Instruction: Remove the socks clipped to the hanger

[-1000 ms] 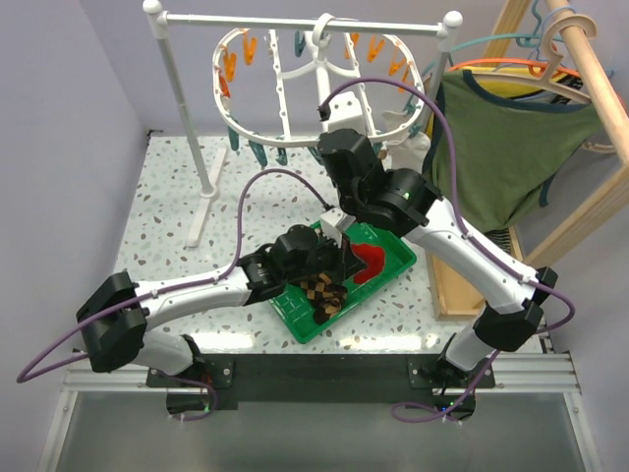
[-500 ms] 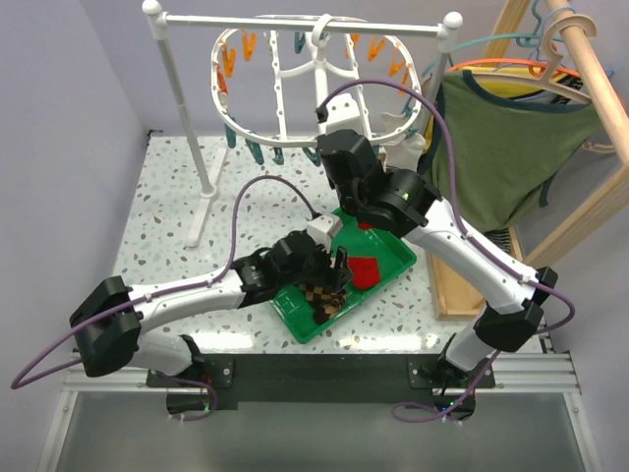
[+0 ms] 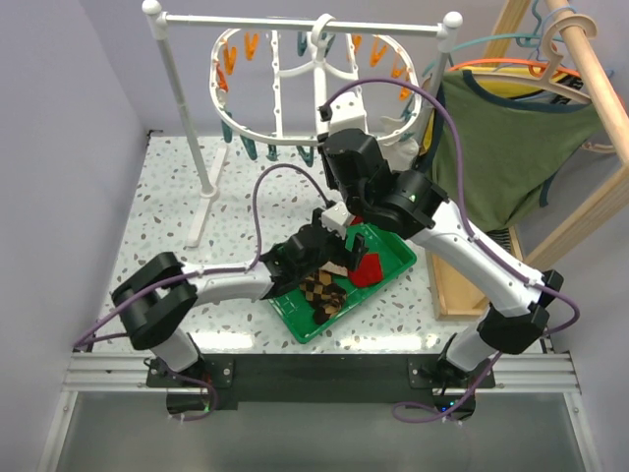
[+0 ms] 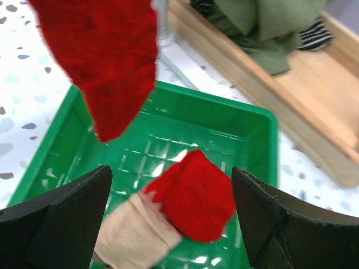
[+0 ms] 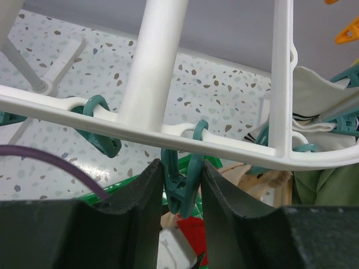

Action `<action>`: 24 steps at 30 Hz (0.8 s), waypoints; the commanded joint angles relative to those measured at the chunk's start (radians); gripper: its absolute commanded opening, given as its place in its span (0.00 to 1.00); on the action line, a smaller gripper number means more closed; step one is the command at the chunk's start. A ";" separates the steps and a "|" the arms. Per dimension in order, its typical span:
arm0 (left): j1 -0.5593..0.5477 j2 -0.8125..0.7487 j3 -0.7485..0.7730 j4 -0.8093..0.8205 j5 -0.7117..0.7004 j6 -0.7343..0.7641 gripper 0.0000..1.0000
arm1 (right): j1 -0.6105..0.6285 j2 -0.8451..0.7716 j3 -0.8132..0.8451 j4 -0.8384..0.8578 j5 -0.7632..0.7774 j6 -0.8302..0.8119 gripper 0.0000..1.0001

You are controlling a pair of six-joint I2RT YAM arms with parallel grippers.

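A: Hand states?
B: The right gripper (image 5: 180, 168) is clamped on a teal pin (image 5: 180, 196) at the hanger (image 5: 235, 144) rim. The left gripper (image 4: 171, 179) is spread wide with nothing held, hovering over the tray (image 4: 252, 126).

A: Socks located?
B: One red sock (image 4: 106, 61) is seen dangling above the tray, apparently from that pin. A second red sock (image 4: 193, 193) and checkered socks (image 3: 324, 293) are already laid in the tray. A white sock (image 5: 320, 109) is clipped further along the rim.

A: Risks?
B: The dangling sock is offset from the left gap. If the pin is squeezed open now, the sock is likely missed and dropped uncaught. A landing on the tray rim or the table (image 3: 177, 216) can't be ruled out. If the pin is only half pressed, the sock is kept pinched and the hanger gets dragged and swung. The pin could also be lost from the jaws.
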 commanded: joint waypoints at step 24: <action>0.098 0.199 0.249 0.280 0.379 0.115 0.14 | 0.004 -0.094 -0.028 0.004 -0.094 0.066 0.04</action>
